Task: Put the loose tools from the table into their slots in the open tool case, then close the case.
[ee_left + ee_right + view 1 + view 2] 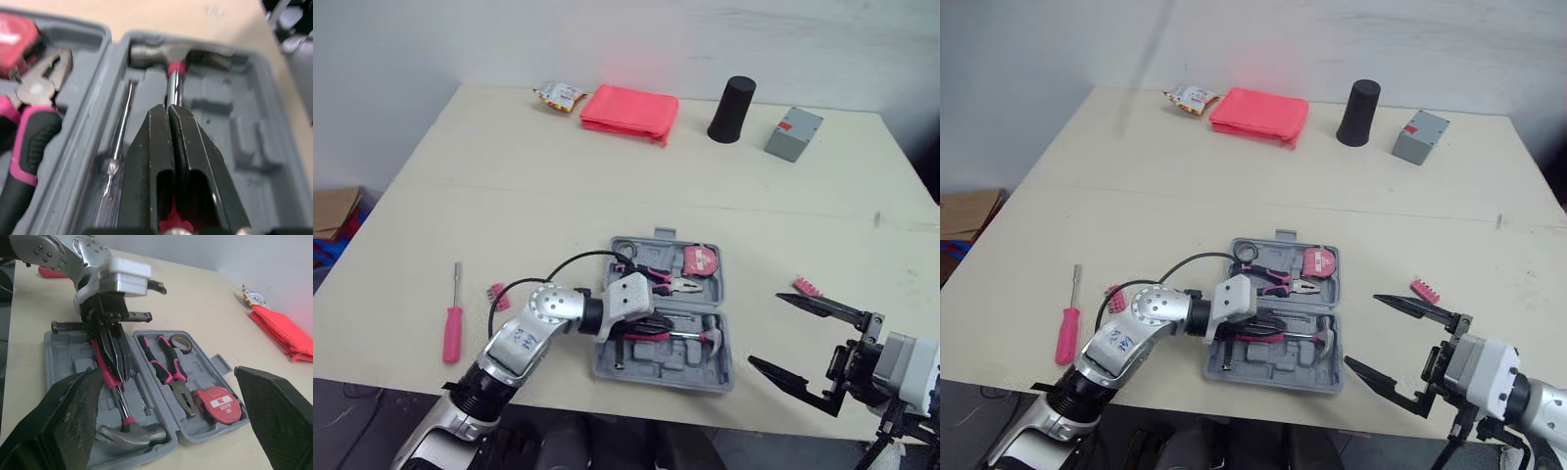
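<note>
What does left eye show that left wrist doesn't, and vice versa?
Left eye: loose pink screwdriver, left bit strip and right bit strip on the table, right gripper open.
Left wrist: left gripper shut, fingers lying along the hammer shaft, clear-handled screwdriver slotted beside it.
Both: tool case, hammer, pliers, tape measure.

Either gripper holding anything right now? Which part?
Right gripper is open, empty. Left gripper is shut over the shaft of the pink-handled chrome hammer in the grey plastic tool case; an actual grip cannot be told.
</note>
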Action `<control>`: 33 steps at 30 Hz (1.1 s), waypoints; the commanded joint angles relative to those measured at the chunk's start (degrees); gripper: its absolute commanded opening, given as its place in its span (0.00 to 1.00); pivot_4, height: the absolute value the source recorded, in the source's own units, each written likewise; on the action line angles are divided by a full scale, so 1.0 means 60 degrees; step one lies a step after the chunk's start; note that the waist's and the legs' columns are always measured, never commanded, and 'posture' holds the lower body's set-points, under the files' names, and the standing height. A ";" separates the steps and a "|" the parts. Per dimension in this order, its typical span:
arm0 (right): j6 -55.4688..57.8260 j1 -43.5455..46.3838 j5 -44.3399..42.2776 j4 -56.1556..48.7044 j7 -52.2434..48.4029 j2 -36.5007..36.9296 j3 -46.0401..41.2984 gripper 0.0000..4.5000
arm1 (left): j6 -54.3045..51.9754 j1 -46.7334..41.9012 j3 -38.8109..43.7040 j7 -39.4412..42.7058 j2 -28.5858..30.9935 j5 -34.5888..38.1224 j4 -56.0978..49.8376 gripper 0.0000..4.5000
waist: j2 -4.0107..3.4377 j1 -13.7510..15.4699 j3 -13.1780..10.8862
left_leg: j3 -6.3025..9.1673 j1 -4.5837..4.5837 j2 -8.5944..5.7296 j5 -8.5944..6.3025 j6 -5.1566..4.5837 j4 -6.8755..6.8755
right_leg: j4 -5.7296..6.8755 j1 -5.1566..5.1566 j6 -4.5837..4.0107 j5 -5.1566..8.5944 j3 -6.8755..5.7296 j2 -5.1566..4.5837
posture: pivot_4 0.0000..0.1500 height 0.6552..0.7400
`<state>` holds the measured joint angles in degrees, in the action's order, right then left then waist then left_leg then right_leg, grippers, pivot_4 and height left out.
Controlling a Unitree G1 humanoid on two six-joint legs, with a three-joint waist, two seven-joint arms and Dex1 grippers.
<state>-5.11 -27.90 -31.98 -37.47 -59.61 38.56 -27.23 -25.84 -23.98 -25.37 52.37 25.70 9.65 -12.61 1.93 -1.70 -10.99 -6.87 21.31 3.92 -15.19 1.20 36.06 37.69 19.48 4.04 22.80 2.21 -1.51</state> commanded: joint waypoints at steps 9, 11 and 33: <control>-0.0413 -0.0356 0.0020 -0.0114 -0.0037 -0.0134 -0.0211 1.00 | 0.0272 -0.0115 -0.1060 0.0423 0.0490 -0.1250 0.0110 0.01 | -0.0005 0.0013 0.0011 | 0.0000 -0.0015 -0.0002 -0.0003 -0.0005 0.0001 | 0.0000 -0.0019 -0.0001 0.0000 0.0000 -0.0006 | 1.00 1.00; -0.0406 -0.0358 0.0036 -0.0136 0.0017 -0.0130 -0.0208 1.00 | -0.0424 -0.0201 -0.1405 0.0444 0.0620 -0.1496 0.0195 0.01 | -0.0014 0.0002 0.0025 | 0.0000 -0.0017 -0.0002 -0.0003 -0.0005 -0.0001 | 0.0000 -0.0019 -0.0001 0.0000 0.0001 -0.0005 | 1.00 1.00; -0.0857 -0.0160 0.0414 0.0296 0.0237 -0.0422 -0.0037 1.00 | 0.0615 -0.0548 -0.1374 0.0820 0.0001 -0.1044 0.0903 0.01 | -0.0076 0.0019 0.0536 | 0.0007 -0.0246 0.0039 -0.0136 -0.0060 -0.0163 | -0.0278 -0.0364 -0.0226 0.0105 -0.0033 -0.0014 | 1.00 1.00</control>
<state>-8.58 -28.48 -29.41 -35.95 -57.90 36.32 -26.56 -25.46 -28.53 -34.96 56.11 25.08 2.25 -9.03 1.48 -1.59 -7.77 -6.82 19.98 4.16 -16.00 0.83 35.09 36.04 17.44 2.70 23.42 2.01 -1.58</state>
